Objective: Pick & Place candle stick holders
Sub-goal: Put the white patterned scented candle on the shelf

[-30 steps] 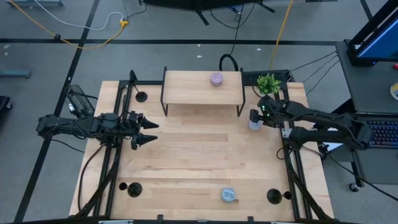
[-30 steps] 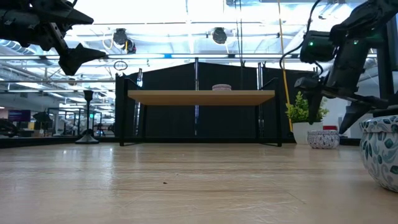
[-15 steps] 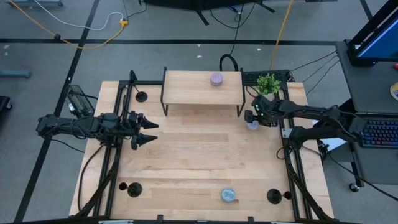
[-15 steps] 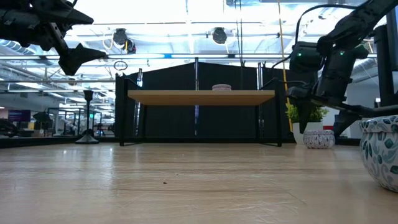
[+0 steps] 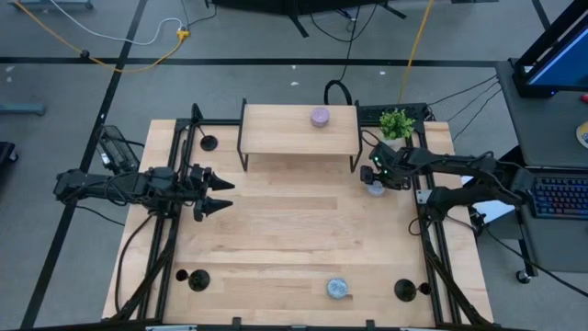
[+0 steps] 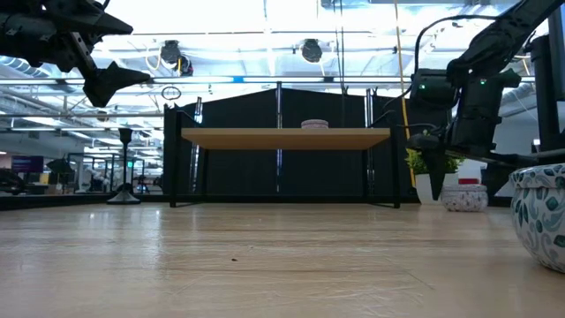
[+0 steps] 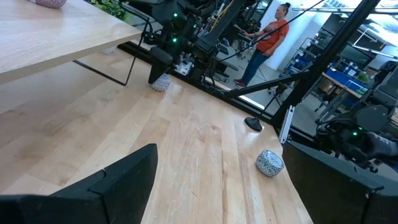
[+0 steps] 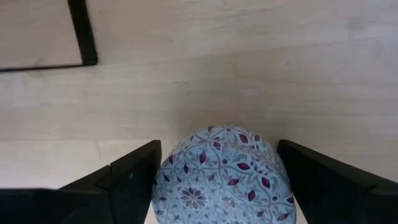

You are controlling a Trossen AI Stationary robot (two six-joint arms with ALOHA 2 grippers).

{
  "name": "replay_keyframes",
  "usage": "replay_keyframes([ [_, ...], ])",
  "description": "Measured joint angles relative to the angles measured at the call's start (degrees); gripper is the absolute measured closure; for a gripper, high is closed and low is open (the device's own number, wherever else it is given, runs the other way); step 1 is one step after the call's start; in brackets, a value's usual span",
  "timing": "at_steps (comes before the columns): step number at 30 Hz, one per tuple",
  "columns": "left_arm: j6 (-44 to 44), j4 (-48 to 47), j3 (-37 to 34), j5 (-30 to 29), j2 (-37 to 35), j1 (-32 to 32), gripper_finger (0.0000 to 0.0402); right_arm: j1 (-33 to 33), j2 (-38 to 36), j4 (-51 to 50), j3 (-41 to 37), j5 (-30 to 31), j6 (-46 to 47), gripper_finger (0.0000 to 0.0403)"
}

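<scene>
Three black stands rest on their round bases on the table: one at the far left [image 5: 209, 142], one at the near left [image 5: 195, 279], one at the near right [image 5: 404, 290]. My right gripper [image 5: 375, 176] points steeply down, open, over a small patterned pot [image 8: 221, 171]. Its fingers stand on either side of the pot and touch nothing. My left gripper [image 5: 220, 195] hangs open above the table's left side, far from any stand.
A low wooden shelf [image 5: 299, 129] on black legs stands at the far edge with a small purple dish [image 5: 320, 116] on it. A green plant [image 5: 397, 122] sits at the far right. A second patterned pot [image 5: 338, 288] stands near the front edge. A person [image 7: 267, 40] stands beyond the table.
My right gripper has sunk toward the small patterned pot near the shelf's right legs and tipped more steeply downward, its fingers staying open. The pot has shifted slightly.
</scene>
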Motion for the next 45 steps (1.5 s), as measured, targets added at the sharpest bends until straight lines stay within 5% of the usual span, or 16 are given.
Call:
replay_keyframes([
  [18,-0.02,-0.02,0.0,-0.96,0.0,0.01,0.005,0.02,-0.01,0.08,-0.07,2.17,0.23,0.009],
  [32,0.0,-0.02,0.0,-1.18,0.0,0.0,0.005,0.0,0.01,0.5,-0.2,5.35,0.4,0.0176],
  [45,0.0,-0.02,0.0,-1.18,0.0,0.0,0.005,-0.13,-0.01,0.65,-0.2,5.14,0.02,0.0187],
])
